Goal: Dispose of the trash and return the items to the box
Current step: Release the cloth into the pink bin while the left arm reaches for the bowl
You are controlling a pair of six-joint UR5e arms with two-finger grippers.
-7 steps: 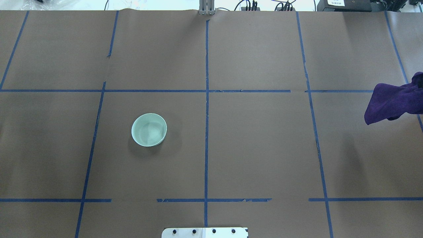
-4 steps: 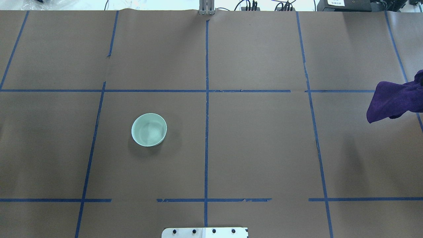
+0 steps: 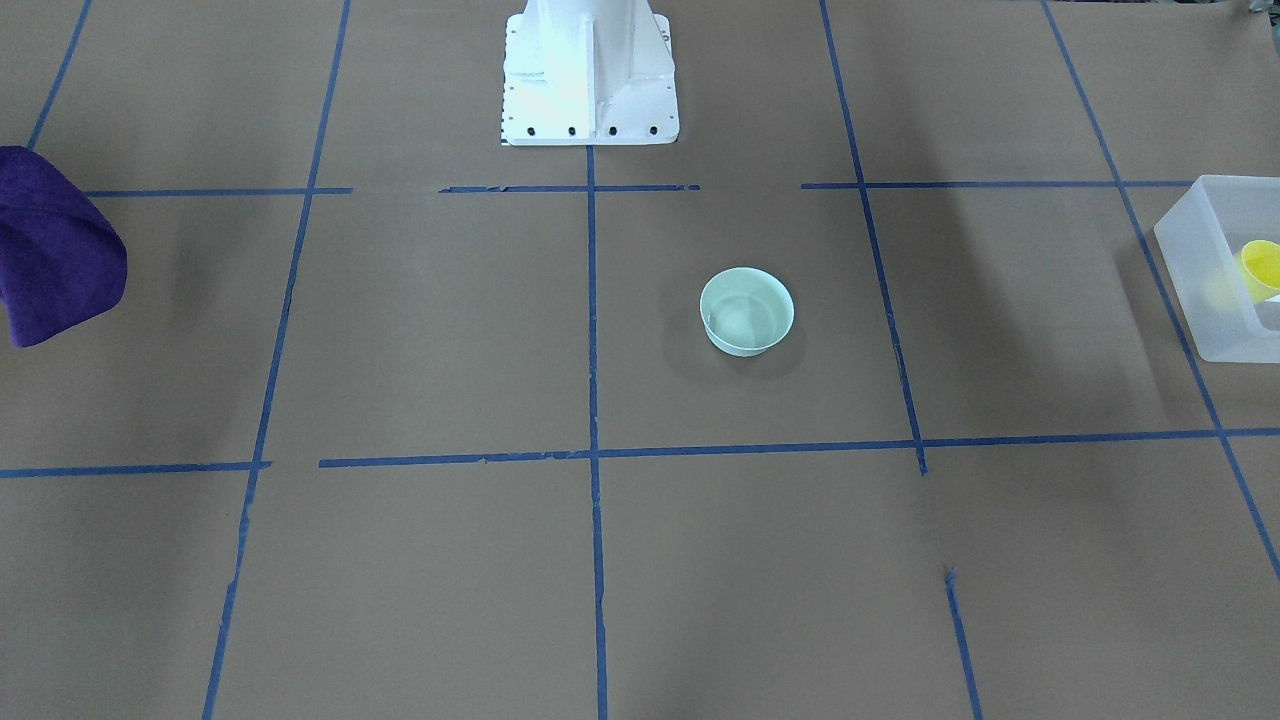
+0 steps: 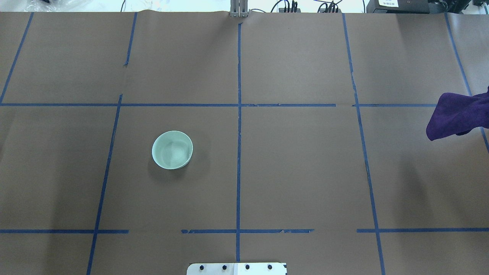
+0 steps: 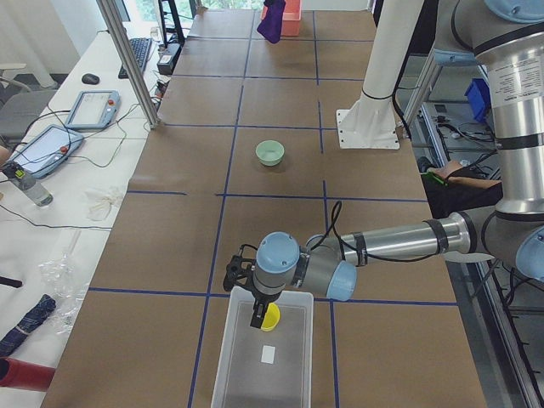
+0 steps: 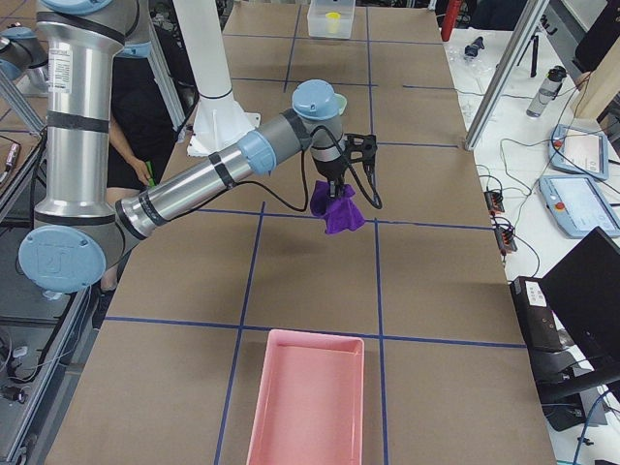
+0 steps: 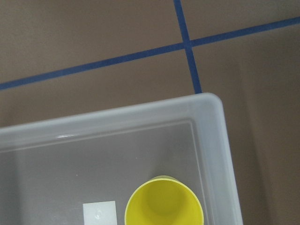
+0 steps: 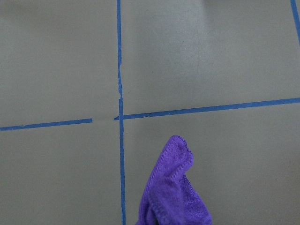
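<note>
The yellow cup (image 3: 1262, 268) is inside the frosted box (image 3: 1195, 240) at the table's left end. In the left wrist view the cup (image 7: 164, 206) is seen from above near the box's corner wall (image 7: 140, 122). My left gripper (image 5: 257, 321) hangs over the box right at the cup (image 5: 270, 318); I cannot tell if it is open or shut. A purple cloth (image 4: 456, 116) hangs in the air under my right gripper (image 6: 334, 189), above the table's right part. It also shows in the right wrist view (image 8: 173, 192). That gripper is closed on the cloth.
A pale green bowl (image 4: 172, 149) stands on the brown paper, left of centre. A pink tray (image 6: 308, 402) sits at the table's right end. The robot's white base (image 3: 588, 70) stands at the near edge. Blue tape lines cross the table.
The purple cloth has shifted a little further right, toward the overhead view's edge. The bowl has not moved.
</note>
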